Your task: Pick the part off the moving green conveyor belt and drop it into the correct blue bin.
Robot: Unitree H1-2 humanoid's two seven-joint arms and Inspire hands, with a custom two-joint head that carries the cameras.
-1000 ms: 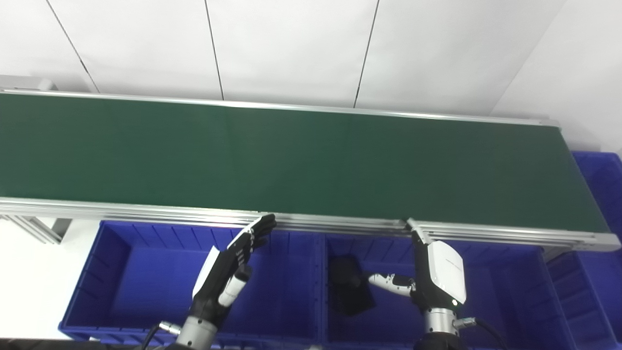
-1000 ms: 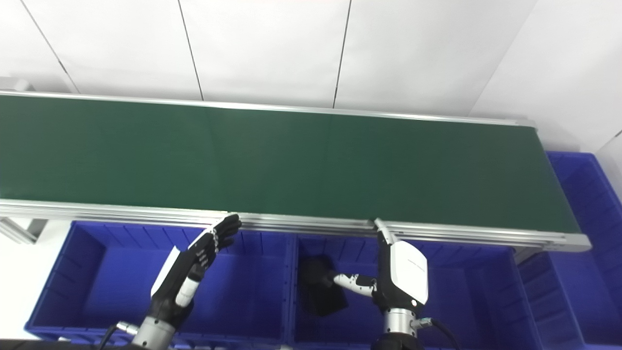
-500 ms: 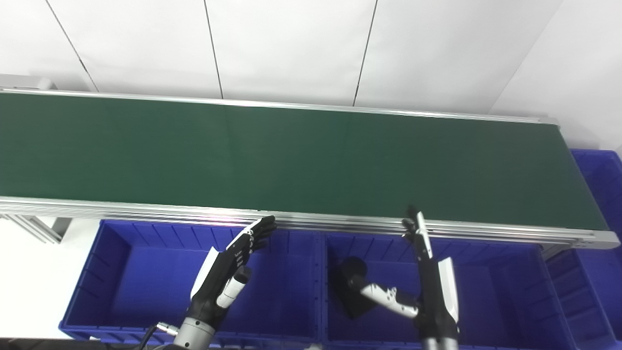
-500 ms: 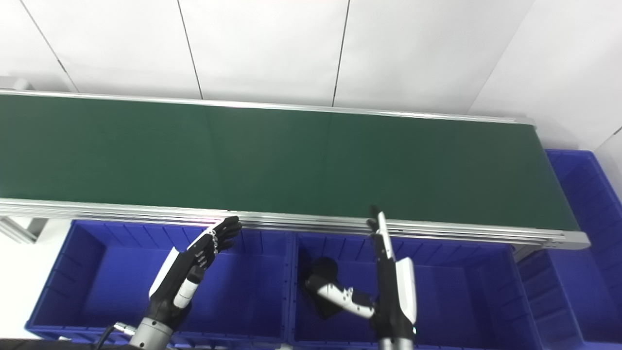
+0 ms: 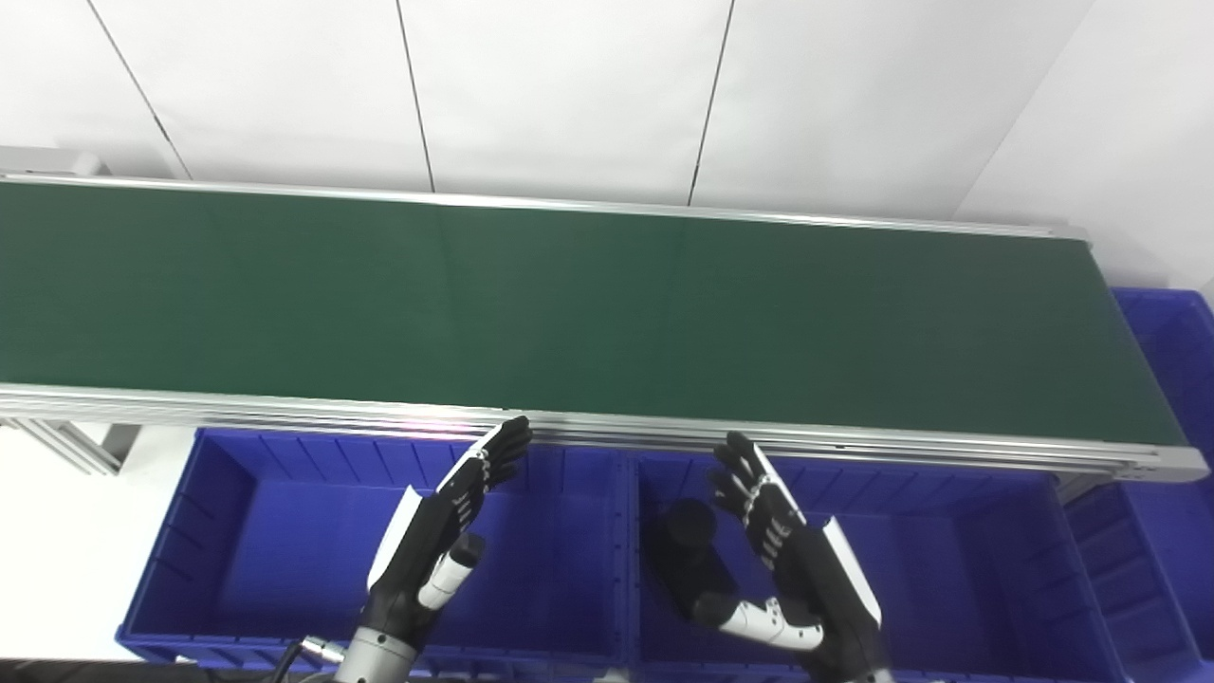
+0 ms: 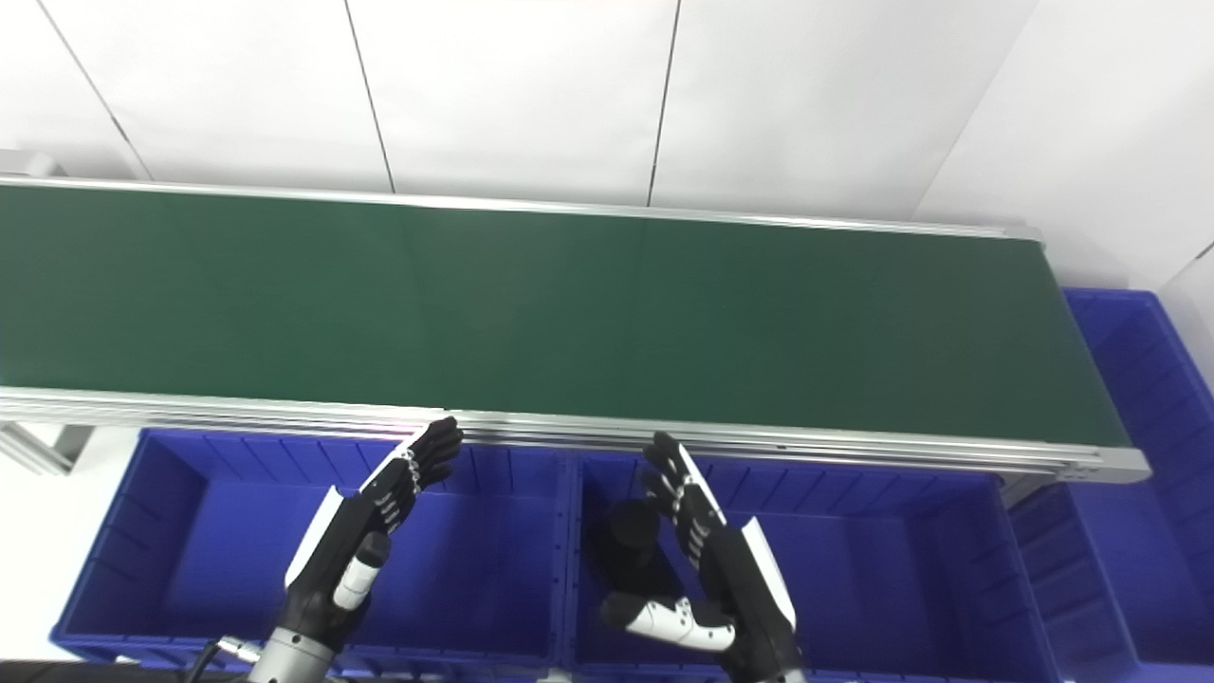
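Observation:
The green conveyor belt (image 5: pixel 588 304) runs across the view with nothing on it. A black part (image 5: pixel 688 555) lies in the middle blue bin (image 5: pixel 958 579), near that bin's left wall. My right hand (image 5: pixel 792 555) hovers over this bin just right of the part, palm turned left, fingers spread, holding nothing. My left hand (image 5: pixel 446 531) is raised over the left blue bin (image 5: pixel 275 531), open and flat, its fingertips close to the belt's near rail.
The belt's aluminium rail (image 5: pixel 607 432) borders the bins' far side. A third blue bin (image 5: pixel 1171 379) stands at the belt's right end. A white wall rises behind the belt. The white floor shows at the lower left.
My right hand has turned from palm-down to palm-left and drawn back and left over the middle bin. The black part stays in that bin. My left hand has barely moved.

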